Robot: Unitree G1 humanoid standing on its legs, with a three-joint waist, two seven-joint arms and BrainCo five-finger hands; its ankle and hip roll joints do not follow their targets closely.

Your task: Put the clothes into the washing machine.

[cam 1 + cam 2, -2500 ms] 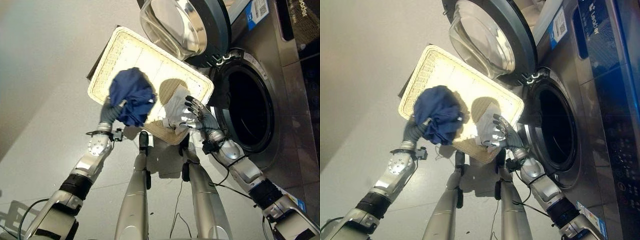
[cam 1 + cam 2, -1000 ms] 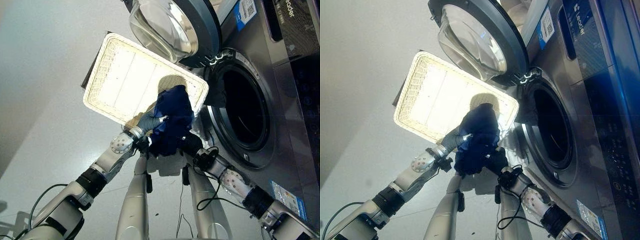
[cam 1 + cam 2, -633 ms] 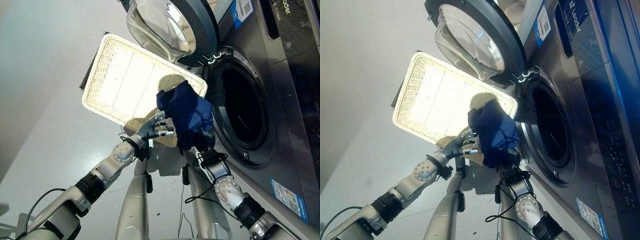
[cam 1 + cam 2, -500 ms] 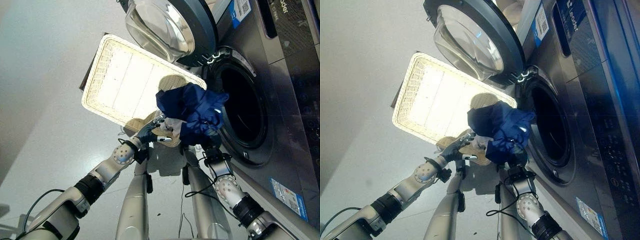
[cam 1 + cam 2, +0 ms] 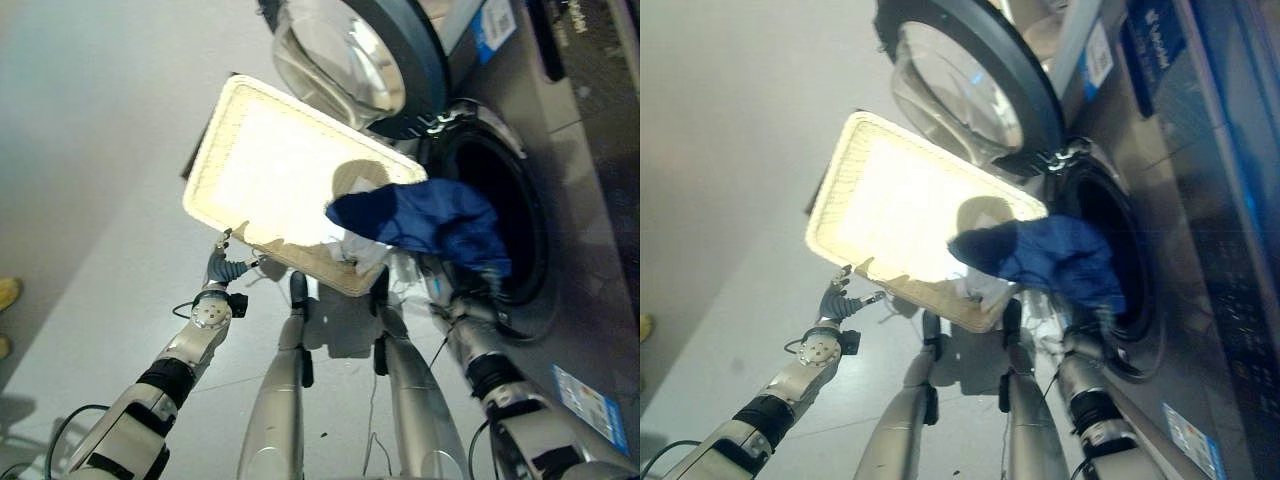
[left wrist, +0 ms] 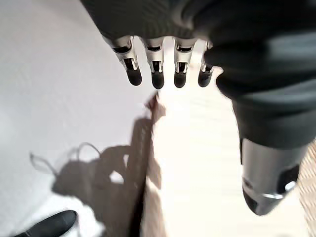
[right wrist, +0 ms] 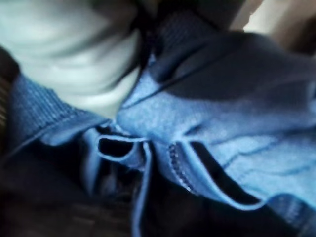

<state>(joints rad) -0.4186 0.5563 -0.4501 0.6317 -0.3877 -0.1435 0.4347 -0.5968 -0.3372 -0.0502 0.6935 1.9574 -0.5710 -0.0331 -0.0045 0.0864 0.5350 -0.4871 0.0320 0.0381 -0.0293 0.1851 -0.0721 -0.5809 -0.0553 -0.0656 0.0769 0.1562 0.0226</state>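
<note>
Dark blue crumpled garment (image 5: 430, 225) halfway into the grey front-loading washing machine's round opening (image 5: 520, 215); my right hand buried under it, grip unreadable. White cloth (image 5: 362, 250) left at cream woven basket's (image 5: 250, 150) near corner. My left hand (image 5: 222, 268) loose-fingered, empty, beside the basket's near edge.

This is looking like a laundry room or laundromat corner: a big front-loading washing machine (image 5: 560, 130) in grey metal is standing here, its round glass-fronted door (image 5: 350, 60) hanging wide open beside the dark drum opening (image 5: 505, 235). Just beside that opening a pale woven laundry basket (image 5: 215, 180) is sitting on the plain light floor (image 5: 90, 130), and blue clothing (image 5: 430, 220) is hanging across the mouth of the machine. Printed stickers (image 5: 492, 28) are showing on the machine's front above the door.
</note>
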